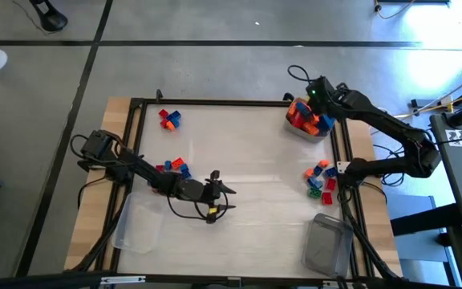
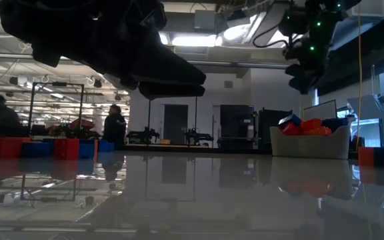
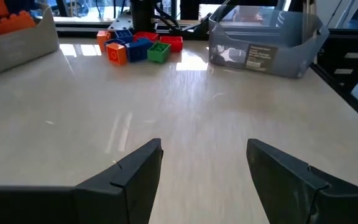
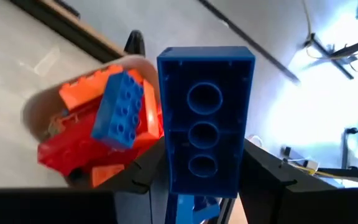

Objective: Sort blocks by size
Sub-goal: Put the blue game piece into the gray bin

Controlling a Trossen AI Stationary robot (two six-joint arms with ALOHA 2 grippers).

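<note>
My right gripper [image 4: 204,171] is shut on a long blue block [image 4: 205,118] whose hollow underside faces the wrist camera. It hangs over a white tub [image 1: 305,127] at the table's far right [image 4: 33,109], which holds orange, red and blue blocks [image 4: 104,127]. My left gripper [image 3: 204,152] stands open well above the bare tabletop near the table's middle [image 1: 224,193], with nothing between its fingers. Small heaps of blocks lie on the table at the far left [image 1: 169,119], the left [image 1: 175,167] and the right [image 1: 319,178]. My right gripper pinches the blue block by its two long sides [image 4: 166,165], one finger on each side, near one end of the block. The fingers slant downward and lie across the block. The block is lifted clear, above the white tub.
A clear tub [image 1: 139,226] lies at the near left and another [image 1: 327,242] at the near right, the latter also in the left wrist view [image 3: 263,43]. A dark frame [image 1: 215,102] runs around the work surface. People and shelves show in the room beyond.
</note>
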